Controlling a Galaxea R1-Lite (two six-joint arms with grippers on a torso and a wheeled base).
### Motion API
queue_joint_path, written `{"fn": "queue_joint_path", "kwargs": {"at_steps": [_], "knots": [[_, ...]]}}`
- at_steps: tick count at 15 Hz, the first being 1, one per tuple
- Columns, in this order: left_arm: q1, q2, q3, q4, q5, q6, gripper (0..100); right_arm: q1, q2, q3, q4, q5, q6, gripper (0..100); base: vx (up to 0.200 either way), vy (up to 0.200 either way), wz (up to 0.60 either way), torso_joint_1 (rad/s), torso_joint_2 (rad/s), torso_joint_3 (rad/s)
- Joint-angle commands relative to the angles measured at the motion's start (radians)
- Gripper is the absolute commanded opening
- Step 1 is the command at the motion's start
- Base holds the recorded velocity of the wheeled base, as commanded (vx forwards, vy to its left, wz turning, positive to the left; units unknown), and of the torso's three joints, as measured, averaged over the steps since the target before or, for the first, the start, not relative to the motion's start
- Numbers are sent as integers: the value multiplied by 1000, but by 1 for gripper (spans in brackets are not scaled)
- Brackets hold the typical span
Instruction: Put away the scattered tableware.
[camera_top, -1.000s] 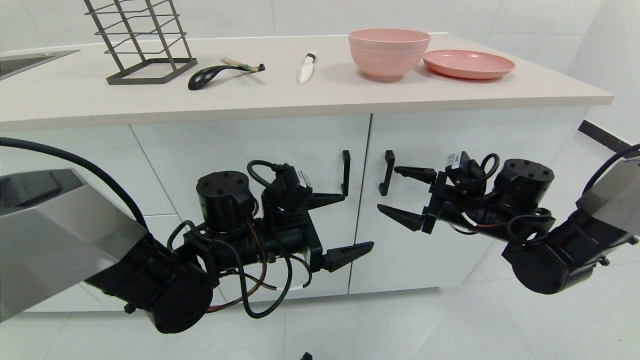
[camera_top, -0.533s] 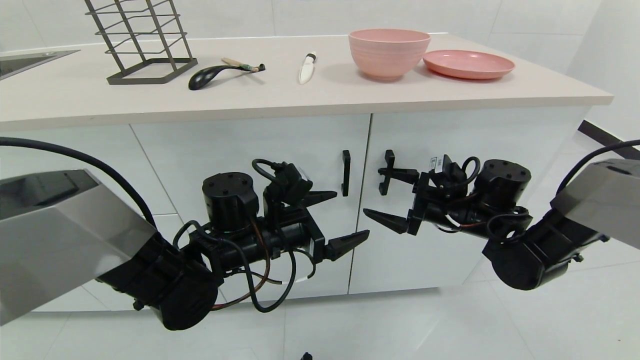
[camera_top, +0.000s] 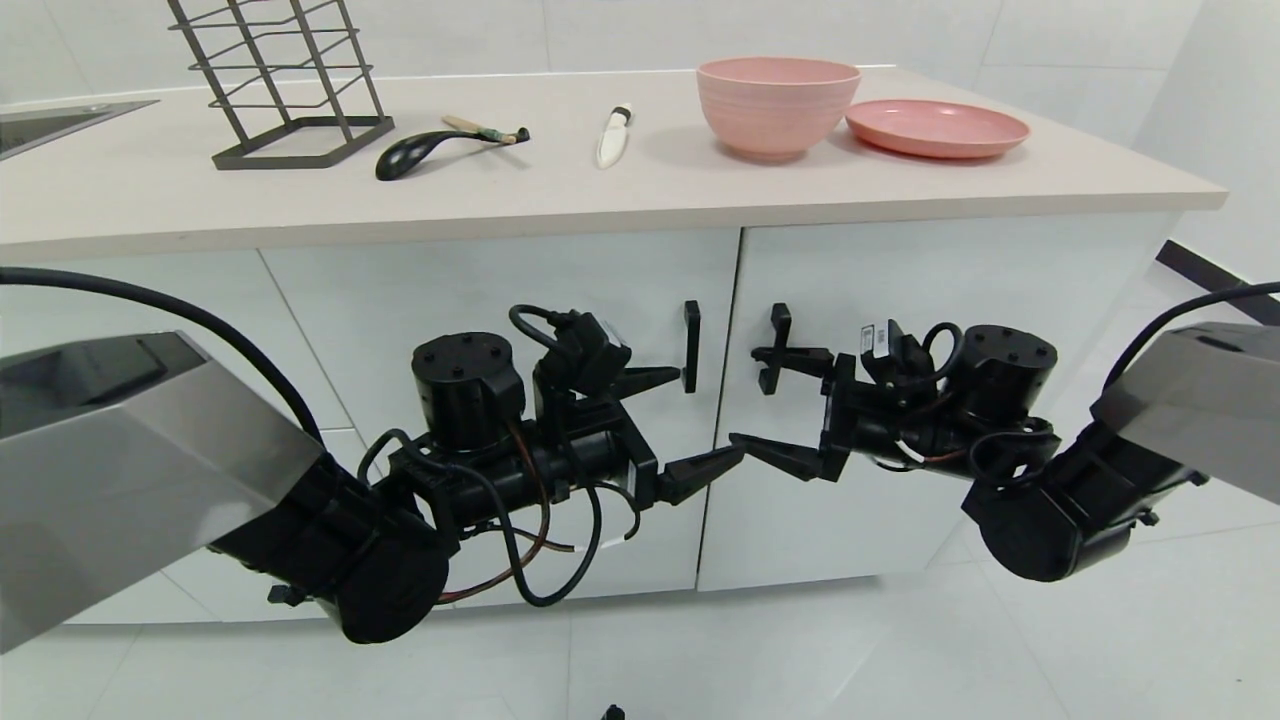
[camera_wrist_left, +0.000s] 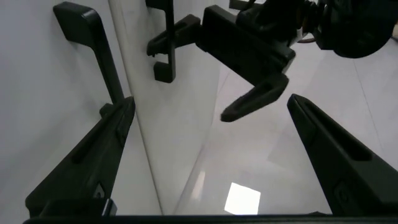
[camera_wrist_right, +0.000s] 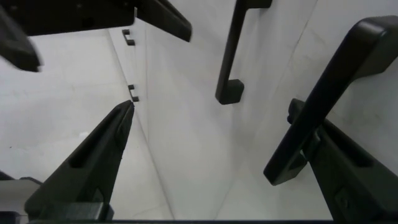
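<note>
We noted both grippers low before the cabinet, below the worktop (camera_top: 600, 195). Left gripper (camera_top: 708, 415): jaws spread wide, grasping nothing, upper tip just beside the left door handle (camera_top: 690, 345). Right gripper (camera_top: 747, 397): jaws likewise released, upper tip at the right door handle (camera_top: 778, 345). We judged the doors had to open first, for storage. Pink bowl (camera_top: 778, 105), pink plate (camera_top: 937, 127), black spoon (camera_top: 415, 152) and white knife (camera_top: 613, 135) lay untouched on the worktop, with the wire rack (camera_top: 285, 85) nearby.

Bright diffuse light. Bowl (camera_top: 778, 105) casts a soft shadow toward 9 o'clock on the bench (camera_top: 500, 190). Floor (camera_wrist_left: 242, 196) glare at 6 o'clock, left wrist view. Head-view edges bowed.
</note>
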Motion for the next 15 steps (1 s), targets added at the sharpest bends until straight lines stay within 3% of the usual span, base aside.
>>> {"fn": "queue_joint_path", "kwargs": {"at_steps": [1,2,15], "knots": [[0,14,-7,-1,0,-2,100,2,-16,22,-3,20,0,100,0,0,0,0,0,0],[6,22,-14,-1,0,-14,100,3,-33,48,-7,37,0,100,0,0,0,0,0,0],[-11,127,-154,-30,0,-15,100,9,-293,372,-6,99,-20,100,0,0,0,0,0,0]]}}
